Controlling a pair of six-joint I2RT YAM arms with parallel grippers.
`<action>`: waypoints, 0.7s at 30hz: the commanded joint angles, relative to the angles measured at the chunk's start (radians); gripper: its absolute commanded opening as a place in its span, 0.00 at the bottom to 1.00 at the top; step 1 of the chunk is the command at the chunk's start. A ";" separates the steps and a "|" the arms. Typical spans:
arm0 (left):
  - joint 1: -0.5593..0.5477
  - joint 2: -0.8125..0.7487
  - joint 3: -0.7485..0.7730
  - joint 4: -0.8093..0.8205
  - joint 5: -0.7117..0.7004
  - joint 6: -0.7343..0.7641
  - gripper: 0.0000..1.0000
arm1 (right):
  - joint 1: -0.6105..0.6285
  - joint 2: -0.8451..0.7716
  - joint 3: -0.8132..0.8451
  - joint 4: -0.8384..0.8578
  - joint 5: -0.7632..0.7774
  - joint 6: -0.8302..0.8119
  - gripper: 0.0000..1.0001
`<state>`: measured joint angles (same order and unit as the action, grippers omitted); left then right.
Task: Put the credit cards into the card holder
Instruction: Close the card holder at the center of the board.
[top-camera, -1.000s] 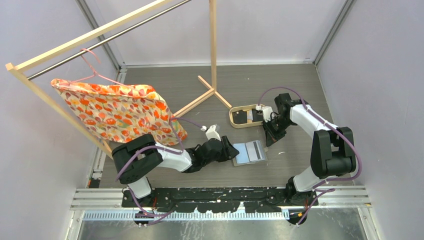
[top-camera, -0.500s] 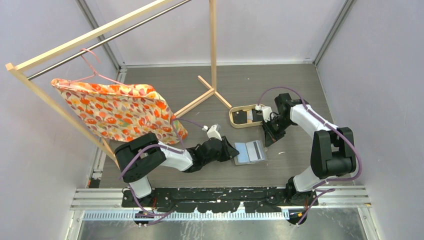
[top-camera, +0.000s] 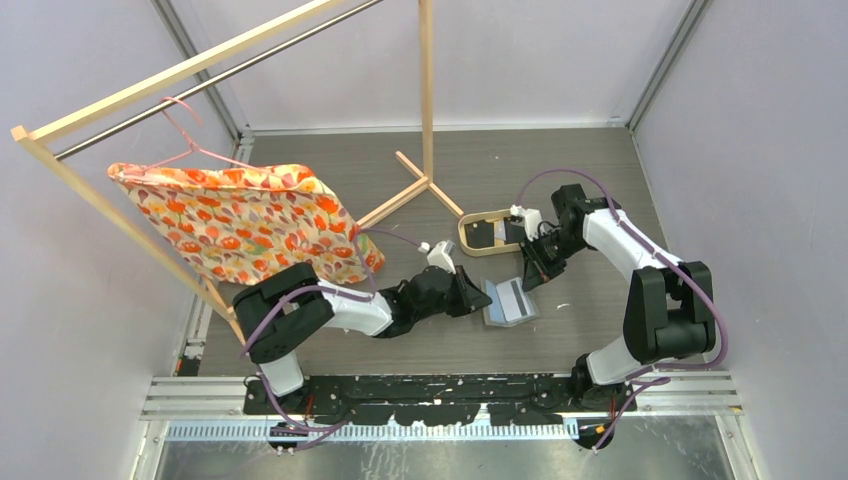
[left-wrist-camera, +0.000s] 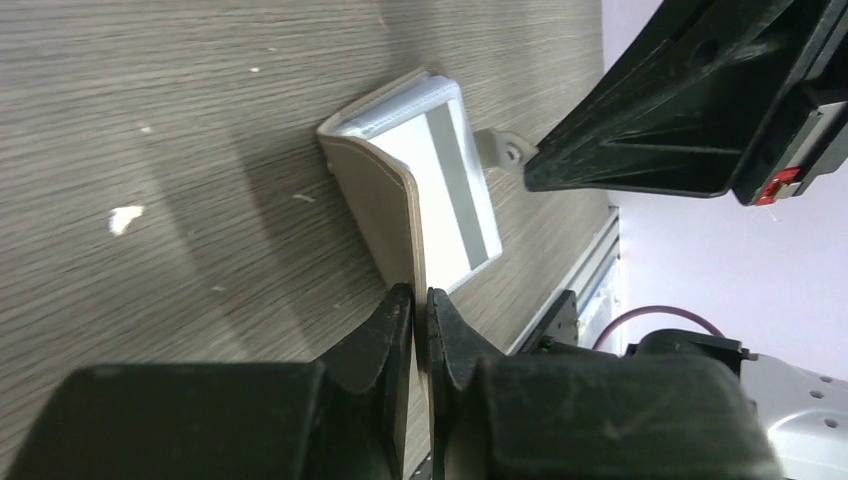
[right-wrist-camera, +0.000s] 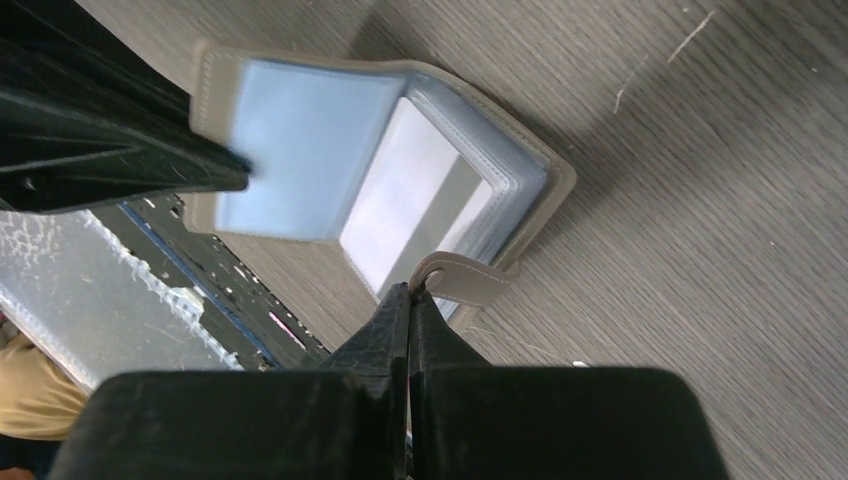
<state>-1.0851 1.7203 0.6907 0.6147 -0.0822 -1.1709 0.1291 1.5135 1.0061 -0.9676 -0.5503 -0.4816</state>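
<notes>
looking from above, the wallet (top-camera: 512, 303) lies open on the tabletop (top-camera: 580, 180), around its middle and nearer the front edge, between the two grippers. the left gripper (top-camera: 480, 298) meets its left side, the right gripper (top-camera: 527, 280) its far right corner. a wooden tray (top-camera: 465, 232) sits just beyond.

from the left wrist, the left fingers (left-wrist-camera: 385, 330) pinch the edge of the wallet's cover, which tilts up off the tabletop. a white card (left-wrist-camera: 455, 195) with a grey stripe lies inside.

from the right wrist, the right jaws are shut on the snap tab (right-wrist-camera: 465, 280), its end pinched between the tips.
</notes>
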 joint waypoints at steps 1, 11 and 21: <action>0.002 0.031 0.080 0.049 0.067 0.000 0.12 | 0.007 -0.022 0.041 -0.020 -0.080 -0.016 0.01; 0.003 0.156 0.186 0.097 0.158 -0.029 0.20 | 0.014 -0.021 0.042 -0.024 -0.106 -0.014 0.01; 0.002 0.178 0.188 0.148 0.166 -0.033 0.34 | 0.018 -0.027 0.049 -0.021 -0.090 -0.004 0.01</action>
<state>-1.0843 1.8908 0.8692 0.6949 0.0696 -1.2015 0.1387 1.5135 1.0138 -0.9798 -0.6189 -0.4904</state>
